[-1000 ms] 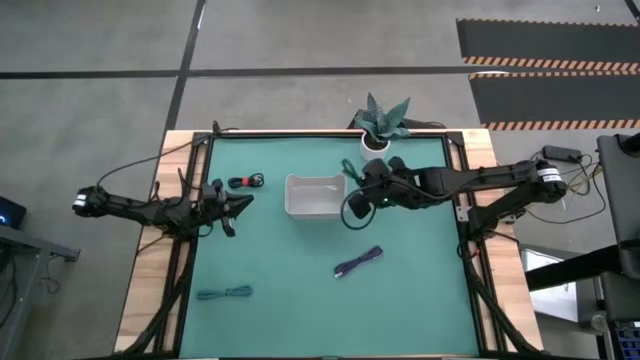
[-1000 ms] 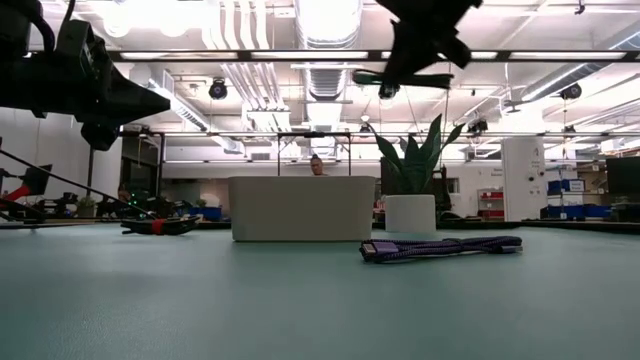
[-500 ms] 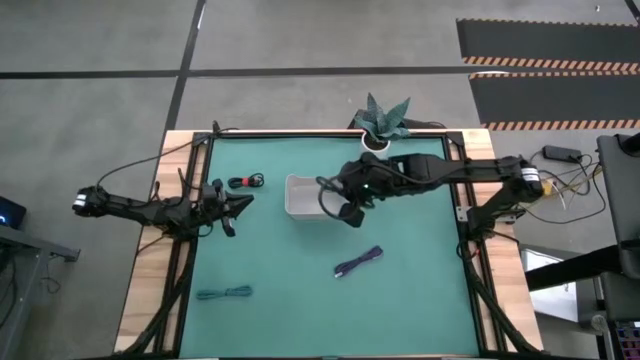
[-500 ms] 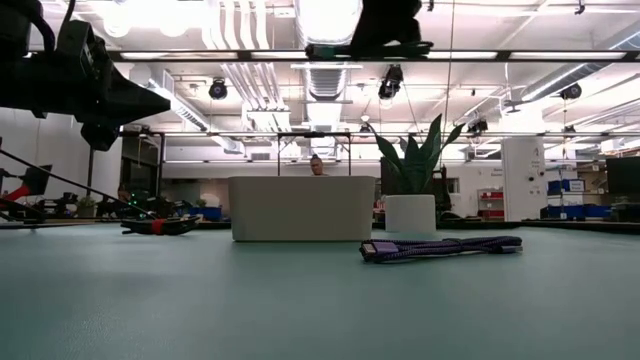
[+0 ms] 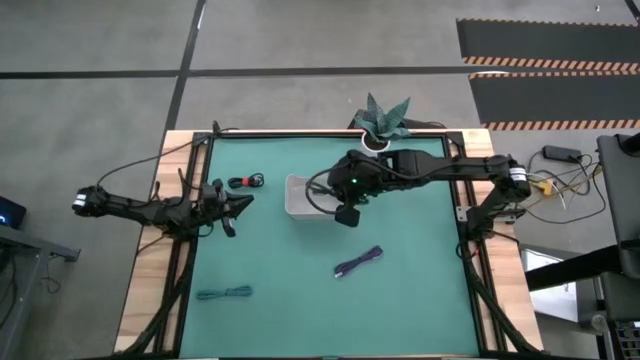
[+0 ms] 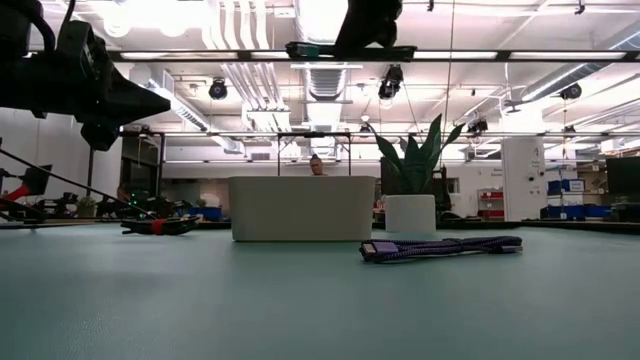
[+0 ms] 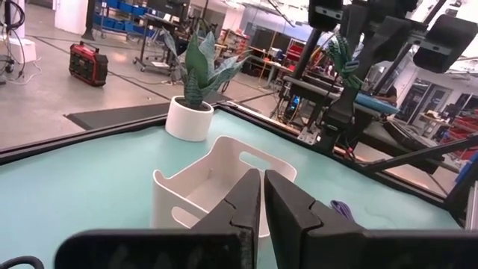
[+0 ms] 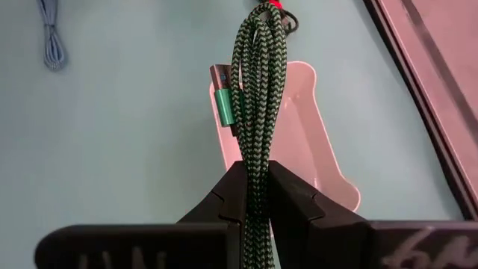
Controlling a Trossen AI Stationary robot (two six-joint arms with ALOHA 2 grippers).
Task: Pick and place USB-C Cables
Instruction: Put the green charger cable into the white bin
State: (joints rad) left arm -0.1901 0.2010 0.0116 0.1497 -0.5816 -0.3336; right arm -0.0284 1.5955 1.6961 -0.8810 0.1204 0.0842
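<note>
My right gripper (image 8: 254,168) is shut on the dark green USB-C cable (image 8: 255,82), a braided bundle. It hangs high above the white tray (image 5: 300,205), and shows at the top of the low view (image 6: 372,22). The red-and-black cable (image 5: 245,181) lies on the mat left of the tray. The purple cable (image 5: 360,262) lies nearer the front, and the teal cable (image 5: 225,293) at the front left. My left gripper (image 5: 240,203) waits shut and level at the table's left, pointing at the tray. My right gripper pinches several strands of the green bundle (image 8: 256,153) between its two fingers. The fingers come slanting down from the table's right and lie along the bundle. The bundle sticks out past the fingertips with a green plug (image 8: 222,101) beside it, lifted clear over the tray.
A potted plant (image 5: 383,122) stands at the table's far edge behind the tray. The green mat has free room in front of the tray and to its right. Black frame rails border the mat on the left and right.
My right gripper has moved toward the table's left and upward, from beside the tray's right end to above the tray. Its wrist has rolled on the way. The green cable has travelled with it, still clear of the table.
</note>
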